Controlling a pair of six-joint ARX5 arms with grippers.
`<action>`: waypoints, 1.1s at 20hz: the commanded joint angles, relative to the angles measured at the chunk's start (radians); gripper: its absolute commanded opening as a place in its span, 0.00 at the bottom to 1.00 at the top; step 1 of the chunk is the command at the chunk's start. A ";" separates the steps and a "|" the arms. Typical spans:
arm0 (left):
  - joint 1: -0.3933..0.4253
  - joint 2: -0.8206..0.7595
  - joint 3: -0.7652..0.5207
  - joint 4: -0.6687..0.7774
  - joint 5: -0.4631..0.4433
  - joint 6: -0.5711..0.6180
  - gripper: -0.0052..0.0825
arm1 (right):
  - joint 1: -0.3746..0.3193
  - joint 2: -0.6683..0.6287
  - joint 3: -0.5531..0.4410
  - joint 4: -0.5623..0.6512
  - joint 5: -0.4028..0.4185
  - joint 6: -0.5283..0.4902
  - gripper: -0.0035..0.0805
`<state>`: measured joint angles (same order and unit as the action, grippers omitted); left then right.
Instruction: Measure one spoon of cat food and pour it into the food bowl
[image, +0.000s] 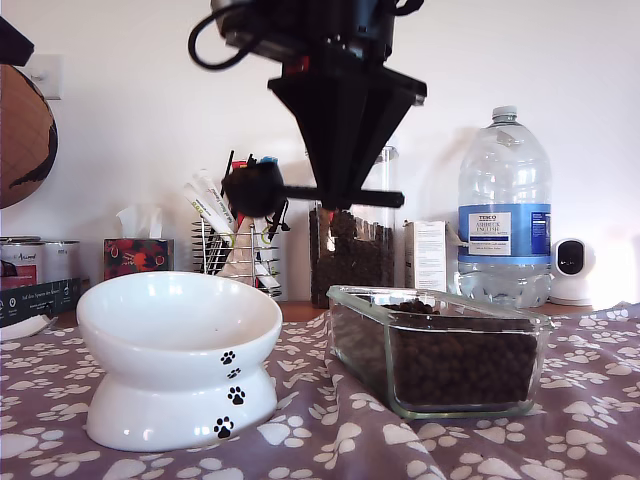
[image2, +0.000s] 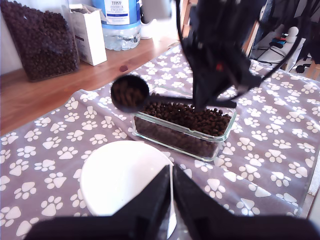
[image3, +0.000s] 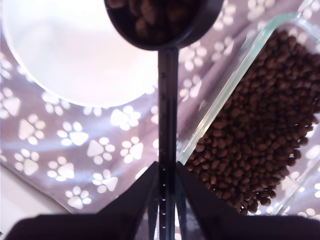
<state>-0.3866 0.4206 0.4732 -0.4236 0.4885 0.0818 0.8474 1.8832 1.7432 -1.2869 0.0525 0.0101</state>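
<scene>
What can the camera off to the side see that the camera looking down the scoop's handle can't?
Only the exterior view shows the water bottle, the tall jar of kibble, the wire rack, the tissue box, and the food bowl's pedestal with black paw prints.

Only the second wrist view shows, from above, my second gripper shut on the spoon's handle, and cat food lying in its cup.

Both show the spoon, the white bowl, the glass dish of kibble and the paw-print cloth.
</scene>
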 joint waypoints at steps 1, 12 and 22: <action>-0.002 0.003 0.005 0.003 0.000 -0.003 0.04 | 0.021 0.051 0.007 0.003 0.026 -0.015 0.03; -0.002 0.003 0.005 0.000 0.000 -0.003 0.04 | 0.108 0.130 0.007 0.031 0.291 -0.116 0.03; -0.002 0.003 0.005 -0.005 0.001 -0.003 0.04 | 0.172 0.194 0.007 0.075 0.594 -0.192 0.03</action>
<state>-0.3866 0.4206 0.4732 -0.4358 0.4885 0.0818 1.0111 2.0590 1.7447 -1.2175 0.6212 -0.1726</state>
